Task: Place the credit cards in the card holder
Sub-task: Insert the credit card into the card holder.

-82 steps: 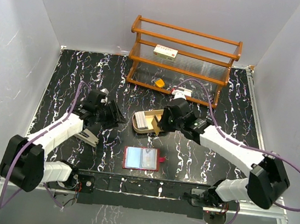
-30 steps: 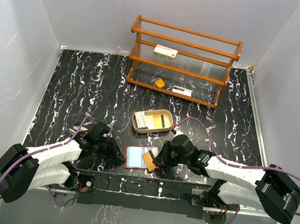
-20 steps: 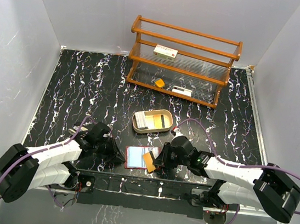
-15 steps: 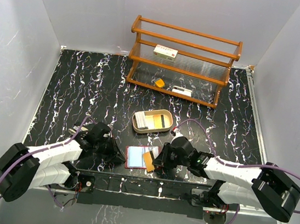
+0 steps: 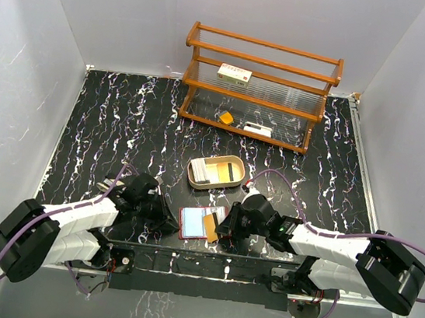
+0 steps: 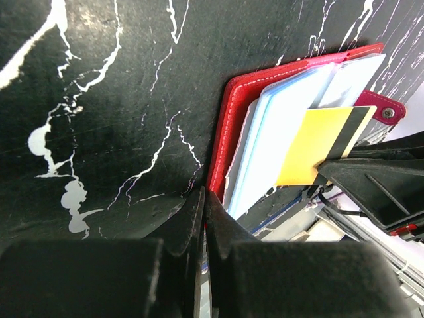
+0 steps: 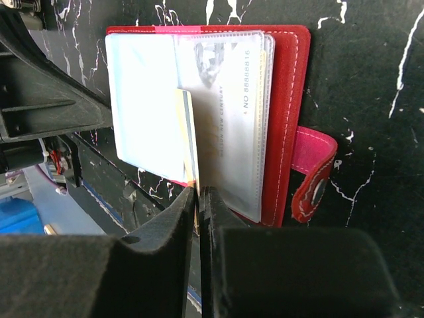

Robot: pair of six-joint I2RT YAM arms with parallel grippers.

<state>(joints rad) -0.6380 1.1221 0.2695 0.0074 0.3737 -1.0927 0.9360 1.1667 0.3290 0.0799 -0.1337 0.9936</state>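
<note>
The black marbled table (image 5: pixel 124 116) is carrying a wooden rack (image 5: pixel 259 87) at its far side, and both arms are reaching low across the near edge toward each other. Between rack and arms an oval tray (image 5: pixel 190 174) is sitting with several credit cards (image 5: pixel 212 173) lying inside it, well apart from the grippers.

The card holder (image 5: pixel 191 220) is lying open and flat near the front edge, its clear pockets facing up and its red strap (image 7: pixel 311 175) sticking out to one side. The left gripper (image 6: pixel 203 193) is resting with its jaws pressed together, the tip touching the holder's red border. I cannot tell whether it is pinching that edge or only bearing on it. The right gripper (image 7: pixel 197 192) is clamping a yellow card (image 6: pixel 318 142) by its black-striped end, and the card is lying partly across the pockets, with its far end still outside the clear sleeves.
</note>
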